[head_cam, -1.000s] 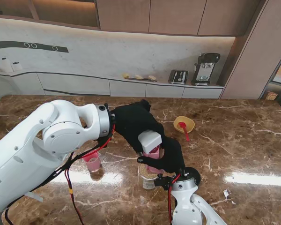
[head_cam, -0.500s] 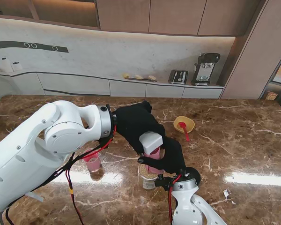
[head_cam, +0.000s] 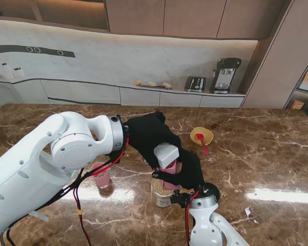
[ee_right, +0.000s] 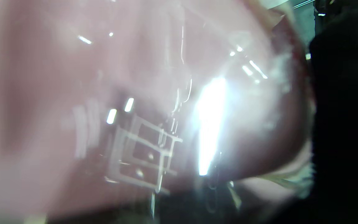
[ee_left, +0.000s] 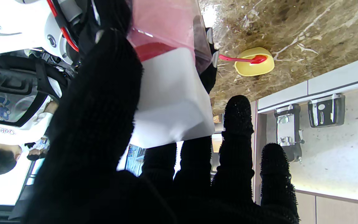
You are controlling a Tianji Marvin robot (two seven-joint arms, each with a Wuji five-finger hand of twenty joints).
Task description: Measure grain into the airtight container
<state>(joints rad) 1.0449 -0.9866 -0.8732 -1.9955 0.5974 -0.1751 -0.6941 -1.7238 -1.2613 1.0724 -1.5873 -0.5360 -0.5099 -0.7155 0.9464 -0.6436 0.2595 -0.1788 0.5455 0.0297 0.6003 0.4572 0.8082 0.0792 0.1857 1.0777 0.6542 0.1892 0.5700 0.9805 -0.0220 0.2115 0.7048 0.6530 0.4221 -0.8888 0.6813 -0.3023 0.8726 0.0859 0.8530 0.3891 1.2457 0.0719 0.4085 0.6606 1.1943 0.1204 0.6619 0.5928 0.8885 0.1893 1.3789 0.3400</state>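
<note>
A pink see-through container [head_cam: 169, 170] with a white lid [head_cam: 165, 153] is held upright above the table's middle. My right hand [head_cam: 191, 171], in a black glove, is shut round its body, and its blurred pink wall [ee_right: 141, 102] fills the right wrist view. My left hand [head_cam: 146, 131], also gloved, grips the white lid [ee_left: 172, 99] from the top, thumb [ee_left: 98, 109] on one side and fingers [ee_left: 238, 130] behind. A small clear jar of grain [head_cam: 161, 192] stands on the table right under the container. A pink cup [head_cam: 101, 178] stands to the left.
A yellow bowl [head_cam: 201, 135] with a red spoon [head_cam: 200, 141] in it sits farther from me on the right, also seen as the yellow bowl [ee_left: 254, 65] in the left wrist view. The brown marble table [head_cam: 267, 159] ends at a white counter [head_cam: 143, 95] with appliances.
My left arm's elbow has drifted slightly to the right. Both hands and the pink container have stayed almost where they were.
</note>
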